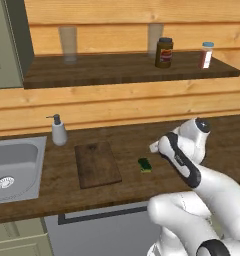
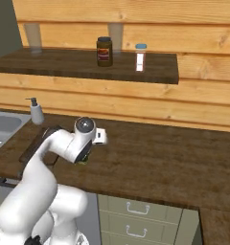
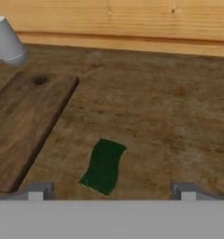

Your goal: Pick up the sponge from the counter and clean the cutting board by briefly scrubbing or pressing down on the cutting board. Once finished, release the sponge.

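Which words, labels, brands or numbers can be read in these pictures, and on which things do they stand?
No text can be read in any view.
Dark jar on the shelf: it has a yellowish label, too blurred to read.
Small bottle with a blue cap: it has a red and white label, too small to read.
Soap dispenser, sponge, cutting board: no print is visible.
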Available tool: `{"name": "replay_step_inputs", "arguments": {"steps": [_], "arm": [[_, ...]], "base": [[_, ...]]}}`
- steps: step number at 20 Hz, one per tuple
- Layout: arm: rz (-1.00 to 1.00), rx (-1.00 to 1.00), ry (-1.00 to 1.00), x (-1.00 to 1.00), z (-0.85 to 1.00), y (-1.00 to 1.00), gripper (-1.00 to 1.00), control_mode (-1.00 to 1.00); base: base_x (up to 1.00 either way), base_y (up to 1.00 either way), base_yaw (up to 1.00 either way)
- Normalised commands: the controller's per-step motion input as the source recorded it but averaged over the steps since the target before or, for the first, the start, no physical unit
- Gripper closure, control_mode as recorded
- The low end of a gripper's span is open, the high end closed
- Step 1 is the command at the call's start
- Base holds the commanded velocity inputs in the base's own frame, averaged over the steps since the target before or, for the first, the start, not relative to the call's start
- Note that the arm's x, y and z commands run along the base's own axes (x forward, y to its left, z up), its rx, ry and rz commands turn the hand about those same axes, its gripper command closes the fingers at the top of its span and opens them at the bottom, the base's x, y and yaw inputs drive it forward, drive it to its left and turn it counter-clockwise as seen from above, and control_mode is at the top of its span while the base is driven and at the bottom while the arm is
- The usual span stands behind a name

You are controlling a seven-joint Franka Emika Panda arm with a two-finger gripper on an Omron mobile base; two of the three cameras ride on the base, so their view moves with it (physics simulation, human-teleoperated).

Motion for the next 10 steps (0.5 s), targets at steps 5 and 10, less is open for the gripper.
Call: {"name": "replay_step_inputs", "arguments": {"steps": [5, 10], "arm": [[-0.09, 0.02, 0.0, -0.72, 0.86, 0.0, -1.0, -1.0], [-0.21, 0.0, 0.0, -0.78, 0.69, 0.0, -1.0, -1.0]], "base": [[0.0, 0.0, 0.0], [0.0, 0.0, 0.0]]}}
